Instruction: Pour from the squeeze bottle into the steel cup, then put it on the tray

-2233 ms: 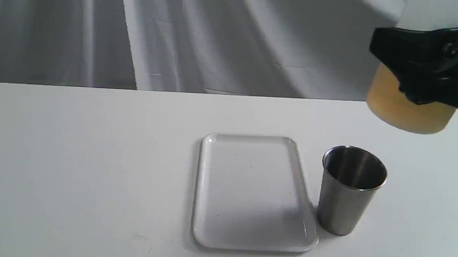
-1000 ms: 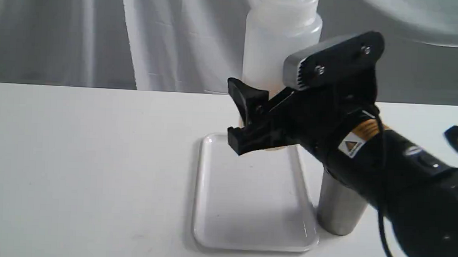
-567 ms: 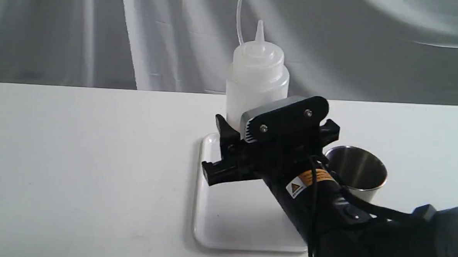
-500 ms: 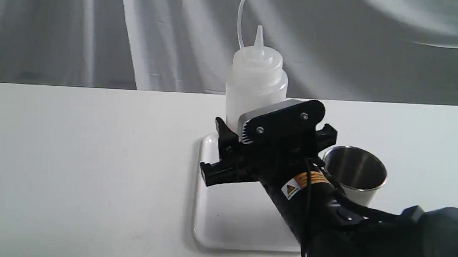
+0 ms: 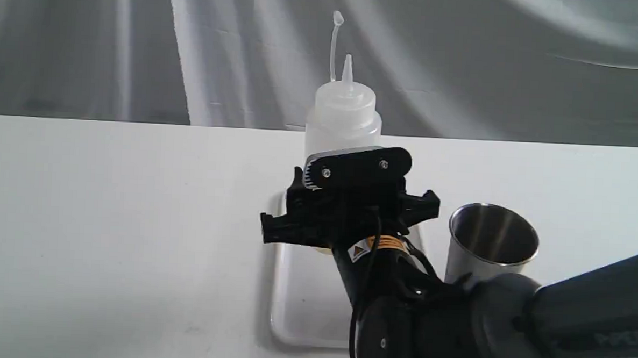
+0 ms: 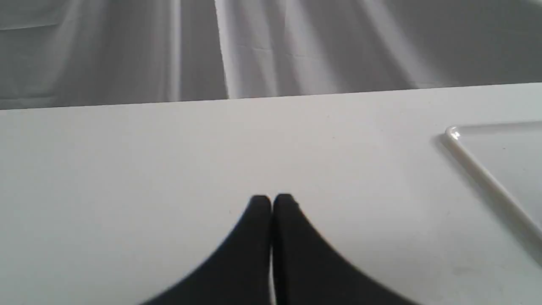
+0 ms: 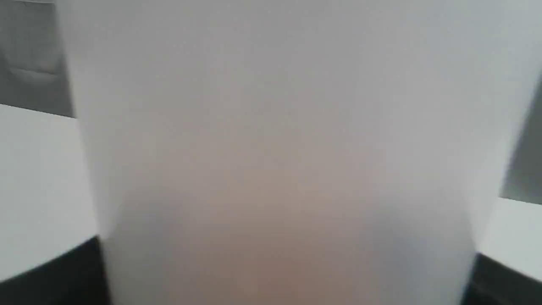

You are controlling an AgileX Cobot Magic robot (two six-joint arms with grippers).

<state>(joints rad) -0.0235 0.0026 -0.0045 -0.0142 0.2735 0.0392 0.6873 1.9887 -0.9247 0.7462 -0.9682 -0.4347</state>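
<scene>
The squeeze bottle [image 5: 343, 121] stands upright over the far part of the white tray [image 5: 297, 318], its cone nozzle and cap strap pointing up. My right gripper [image 5: 349, 219] is shut on its lower body and hides the base, so contact with the tray cannot be seen. In the right wrist view the bottle [image 7: 271, 148] fills the frame, faintly amber low down, with black fingers [image 7: 51, 275] at both sides. The steel cup [image 5: 491, 245] stands just right of the tray, partly behind my right arm. My left gripper [image 6: 271, 201] is shut and empty above bare table, left of the tray's corner [image 6: 487, 178].
The white table [image 5: 107, 218] stretches wide to the left of the tray. A grey-white curtain [image 5: 222, 51] hangs behind the table's far edge. My right arm [image 5: 506, 327] crosses the near right corner, covering the tray's near right part.
The right gripper carried the bottle from high at the right, over the cup, leftward and down over the tray. In the last half second it shifted slightly left and lower.
</scene>
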